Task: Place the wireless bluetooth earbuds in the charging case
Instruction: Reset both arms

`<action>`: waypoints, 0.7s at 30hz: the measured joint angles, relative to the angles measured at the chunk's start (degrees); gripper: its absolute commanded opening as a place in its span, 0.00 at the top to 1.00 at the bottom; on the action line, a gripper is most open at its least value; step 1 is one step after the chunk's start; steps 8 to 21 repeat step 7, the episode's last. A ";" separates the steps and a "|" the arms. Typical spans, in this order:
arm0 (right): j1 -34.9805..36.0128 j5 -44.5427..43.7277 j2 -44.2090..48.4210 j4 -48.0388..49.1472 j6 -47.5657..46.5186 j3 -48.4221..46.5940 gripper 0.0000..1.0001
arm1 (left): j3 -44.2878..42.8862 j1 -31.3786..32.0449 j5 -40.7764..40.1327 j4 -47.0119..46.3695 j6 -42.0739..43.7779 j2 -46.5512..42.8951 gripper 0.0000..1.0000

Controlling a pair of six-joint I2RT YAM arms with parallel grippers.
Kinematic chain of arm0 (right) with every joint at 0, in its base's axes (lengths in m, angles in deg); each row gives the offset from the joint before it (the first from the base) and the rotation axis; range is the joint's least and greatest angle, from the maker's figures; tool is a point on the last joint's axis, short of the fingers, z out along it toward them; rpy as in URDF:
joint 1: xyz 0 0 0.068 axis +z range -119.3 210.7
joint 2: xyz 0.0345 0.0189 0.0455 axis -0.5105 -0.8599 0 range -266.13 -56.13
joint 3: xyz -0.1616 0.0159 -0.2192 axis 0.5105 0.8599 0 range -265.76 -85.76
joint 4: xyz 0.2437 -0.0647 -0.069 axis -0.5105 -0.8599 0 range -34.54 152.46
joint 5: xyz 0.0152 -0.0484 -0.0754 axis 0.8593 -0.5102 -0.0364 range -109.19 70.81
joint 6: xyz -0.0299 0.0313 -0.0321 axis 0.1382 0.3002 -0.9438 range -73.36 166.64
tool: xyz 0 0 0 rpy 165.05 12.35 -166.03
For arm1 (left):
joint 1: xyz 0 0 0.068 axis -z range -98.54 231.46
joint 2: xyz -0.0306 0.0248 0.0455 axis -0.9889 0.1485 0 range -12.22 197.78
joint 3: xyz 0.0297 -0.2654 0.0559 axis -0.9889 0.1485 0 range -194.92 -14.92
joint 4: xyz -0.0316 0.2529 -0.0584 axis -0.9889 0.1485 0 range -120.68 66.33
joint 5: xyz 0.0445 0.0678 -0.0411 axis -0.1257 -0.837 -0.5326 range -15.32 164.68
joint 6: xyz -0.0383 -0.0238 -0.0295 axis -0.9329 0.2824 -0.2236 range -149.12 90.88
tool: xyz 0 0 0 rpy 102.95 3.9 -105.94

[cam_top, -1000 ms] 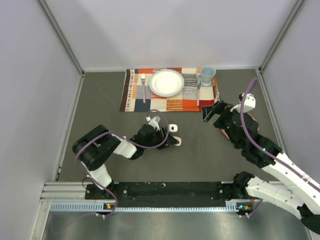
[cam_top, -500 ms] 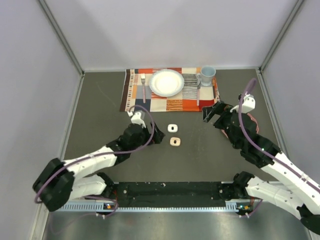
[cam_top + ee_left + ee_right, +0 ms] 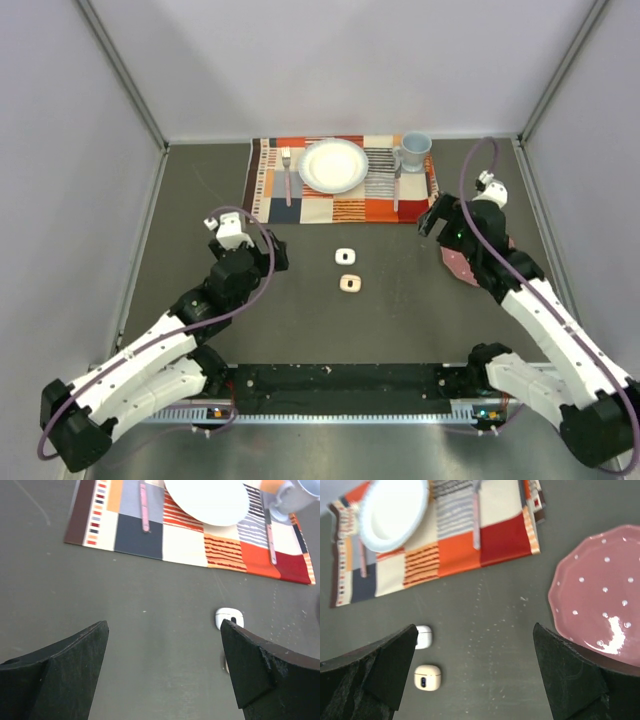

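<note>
White charging case and beige charging case: smooth, glossy plastic shells of rounded-square form, lying close together but not touching on the matte dark grey surface, just in front of the striped woven placemat. Earbuds are too small to make out. Left hand: black wedge-shaped fingers spread wide, nothing between them; the white charging case lies ahead, just beside its right finger in the left wrist view. Right hand: fingers likewise spread and empty; both cases lie ahead near its left finger, and a pink white-dotted plate with a scalloped rim lies toward its right finger
</note>
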 measured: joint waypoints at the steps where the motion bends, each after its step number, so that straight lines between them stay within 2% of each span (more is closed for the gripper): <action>1: -2.21 2.60 -1.55 -0.15 0.04 0.24 0.01 | 0.00 0.00 -1.22 0.85 0.11 -1.09 0.01; 4: -5.86 7.15 -5.51 -0.72 0.33 1.22 0.01 | 0.00 0.00 -4.50 2.47 0.17 -4.26 0.01; 7: -6.32 8.85 -7.37 -1.73 0.66 1.22 0.01 | 0.02 0.00 -6.95 3.21 0.20 -6.49 0.01; 21: -6.32 8.85 -7.37 -1.73 0.66 1.22 0.01 | 0.02 0.00 -6.95 3.21 0.20 -6.49 0.01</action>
